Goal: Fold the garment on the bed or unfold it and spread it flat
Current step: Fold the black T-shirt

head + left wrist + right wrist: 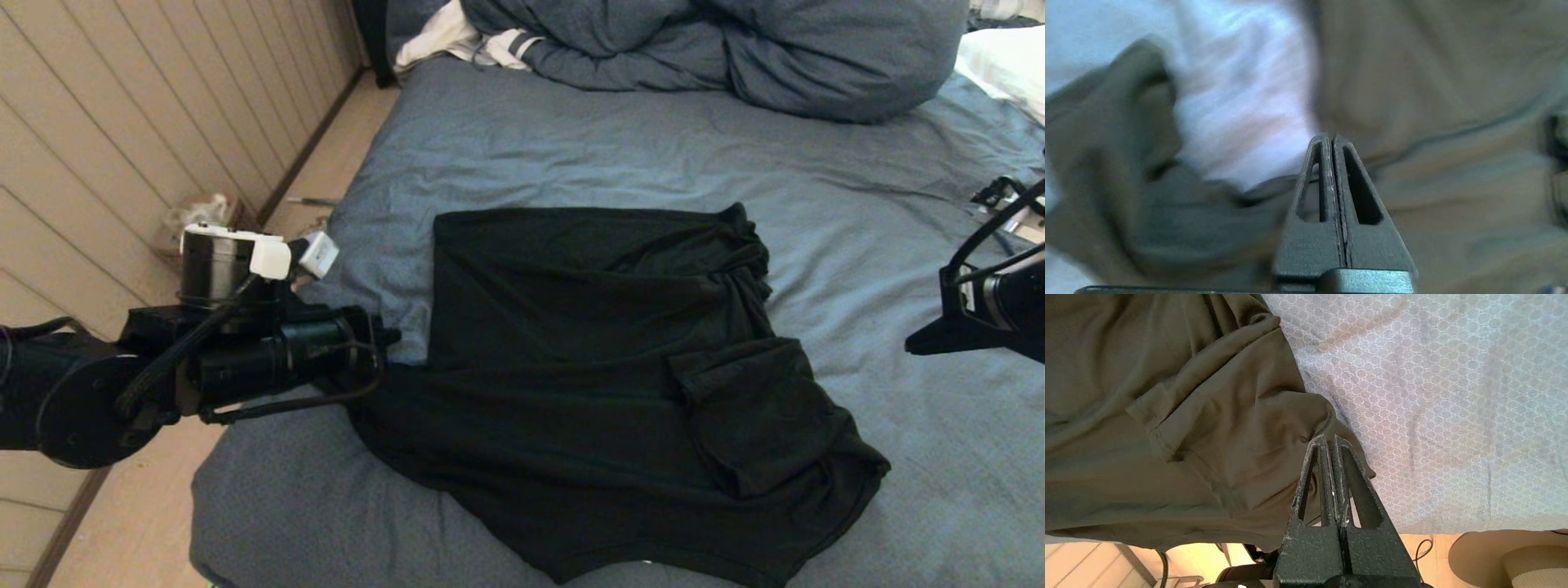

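Matte black left arm (163, 367) with looping black cables, a silver cylinder (214, 265) and white plastic clips (294, 255); textured triangular gripper fingers (1361, 498).

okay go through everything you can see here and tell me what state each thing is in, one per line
garment: partly folded, print hidden, rumpled on its right side
bed: sheet wrinkled
duvet: bunched at the far end
left pincer: shut, at the garment's left edge; grip on cloth unclear
right pincer: shut, empty, above the bed
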Tool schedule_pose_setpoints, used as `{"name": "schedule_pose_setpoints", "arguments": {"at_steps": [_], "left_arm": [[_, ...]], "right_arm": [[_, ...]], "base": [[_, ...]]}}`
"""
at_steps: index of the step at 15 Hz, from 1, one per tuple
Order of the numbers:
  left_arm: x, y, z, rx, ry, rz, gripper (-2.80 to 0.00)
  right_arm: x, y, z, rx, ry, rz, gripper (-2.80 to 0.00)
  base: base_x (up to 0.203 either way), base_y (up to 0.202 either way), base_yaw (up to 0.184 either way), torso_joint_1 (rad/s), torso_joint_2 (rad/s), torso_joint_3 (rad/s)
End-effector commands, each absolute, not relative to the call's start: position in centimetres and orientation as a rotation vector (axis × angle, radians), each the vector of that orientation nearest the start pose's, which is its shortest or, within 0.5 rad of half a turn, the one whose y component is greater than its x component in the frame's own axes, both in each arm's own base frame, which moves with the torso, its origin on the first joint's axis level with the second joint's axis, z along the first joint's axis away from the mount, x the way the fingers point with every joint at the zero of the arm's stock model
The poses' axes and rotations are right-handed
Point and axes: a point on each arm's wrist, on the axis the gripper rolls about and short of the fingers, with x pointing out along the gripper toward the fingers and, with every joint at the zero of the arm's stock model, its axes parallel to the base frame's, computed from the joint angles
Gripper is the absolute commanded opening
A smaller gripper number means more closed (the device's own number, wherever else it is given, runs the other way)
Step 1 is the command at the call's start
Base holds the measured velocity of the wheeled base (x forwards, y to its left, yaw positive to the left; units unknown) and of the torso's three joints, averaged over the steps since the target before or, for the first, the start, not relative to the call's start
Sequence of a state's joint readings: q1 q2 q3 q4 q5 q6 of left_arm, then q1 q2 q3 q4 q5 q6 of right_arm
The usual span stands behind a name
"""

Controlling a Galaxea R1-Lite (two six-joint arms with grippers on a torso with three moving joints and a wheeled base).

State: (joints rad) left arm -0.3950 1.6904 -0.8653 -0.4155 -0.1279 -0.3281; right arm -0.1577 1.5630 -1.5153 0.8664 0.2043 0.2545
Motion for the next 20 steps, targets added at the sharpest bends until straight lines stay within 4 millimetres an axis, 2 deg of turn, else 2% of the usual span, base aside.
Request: {"name": "schedule_pose_setpoints", "arguments": {"at_steps": [1, 4, 6, 9, 10, 12, 14, 16, 18, 20], "left_arm": [[28.9, -10.3, 16.9, -0.274, 0.516, -0.380, -2.80], [27.7, -7.5, 18.6, -0.299, 0.455, -0.317, -2.80], [26.1, -5.9, 18.2, -0.305, 0.461, -0.272, -2.80], [23.8, -3.8, 15.7, -0.315, 0.514, -0.208, -2.80], [23.2, -3.3, 15.1, -0.311, 0.507, -0.203, -2.80], [21.1, -2.9, 12.6, -0.289, 0.528, -0.204, -2.80], [19.3, -2.6, 12.1, -0.272, 0.478, -0.216, -2.80], [18.9, -2.5, 13.1, -0.266, 0.417, -0.224, -2.80], [19.8, -2.5, 15.6, -0.267, 0.329, -0.231, -2.80], [21.2, -2.6, 18.1, -0.276, 0.312, -0.234, -2.80]], "right_arm": [[23.6, -3.0, 28.6, 0.398, 0.912, -0.060, -2.80], [24.0, -2.3, 28.4, 0.385, 0.920, -0.033, -2.80], [24.2, -1.8, 28.4, 0.376, 0.918, -0.012, -2.80], [24.8, -1.8, 28.1, 0.373, 0.921, -0.009, -2.80], [25.1, -1.8, 28.0, 0.372, 0.917, -0.008, -2.80], [25.6, -1.8, 27.5, 0.376, 0.927, -0.009, -2.80], [26.1, -1.8, 27.1, 0.377, 0.941, -0.010, -2.80], [26.2, -1.8, 27.1, 0.377, 0.944, -0.010, -2.80], [26.1, -1.9, 26.9, 0.379, 0.951, -0.013, -2.80], [26.0, -2.0, 26.9, 0.380, 0.950, -0.017, -2.80]], "base": [[0.000, 0.000, 0.000, 0.000, 0.00, 0.000], [0.000, 0.000, 0.000, 0.000, 0.00, 0.000], [0.000, 0.000, 0.000, 0.000, 0.00, 0.000], [0.000, 0.000, 0.000, 0.000, 0.00, 0.000], [0.000, 0.000, 0.000, 0.000, 0.00, 0.000], [0.000, 0.000, 0.000, 0.000, 0.00, 0.000], [0.000, 0.000, 0.000, 0.000, 0.00, 0.000], [0.000, 0.000, 0.000, 0.000, 0.00, 0.000], [0.000, 0.000, 0.000, 0.000, 0.00, 0.000], [0.000, 0.000, 0.000, 0.000, 0.00, 0.000]]}}
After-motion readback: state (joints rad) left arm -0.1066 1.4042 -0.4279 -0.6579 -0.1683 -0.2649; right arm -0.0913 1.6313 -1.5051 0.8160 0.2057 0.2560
